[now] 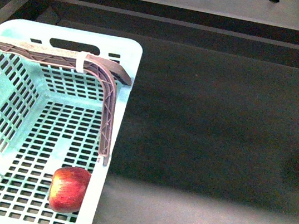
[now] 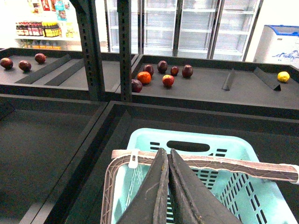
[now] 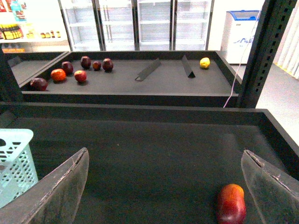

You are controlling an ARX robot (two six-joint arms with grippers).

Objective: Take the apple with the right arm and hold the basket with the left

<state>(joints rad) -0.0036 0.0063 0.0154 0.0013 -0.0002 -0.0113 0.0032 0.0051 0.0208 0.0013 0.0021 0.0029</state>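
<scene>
you have the basket (image 1: 6, 90) at the left of the front view, on the dark tray floor (image 1: 214, 133), and it holds one thing: the apple (image 1: 69, 189), red with yellowish streaks, lying on the slotted floor in the near right corner, touching or just beside the right wall. the left gripper (image 2: 168, 186) reaches over the basket; in the front view the basket's long lattice handle (image 1: 108, 117) with the white band (image 1: 81, 61) runs along the far rim below the oval handle cut-out (image 1: 75, 46), bends at the corner and follows the right wall down, ending a little short of the apple. in the left wrist view you see its two dark pads pressed together with only a thin seam between them and nothing in that seam, so the jaws are together; whether the gripper actually grips the rim you cannot tell. the right gripper (image 3: 170, 186) hangs over the bare tray floor with its two fingers (image 3: 65, 186) wide apart and nothing between them. near its other finger lies a red fruit (image 3: 231, 204) on the floor, well apart from the basket's corner (image 3: 16, 158). on the far shelf (image 3: 140, 86) beyond the tray you can see a cluster of dark and red fruit (image 3: 70, 73) and one yellow fruit (image 3: 204, 62).
</scene>
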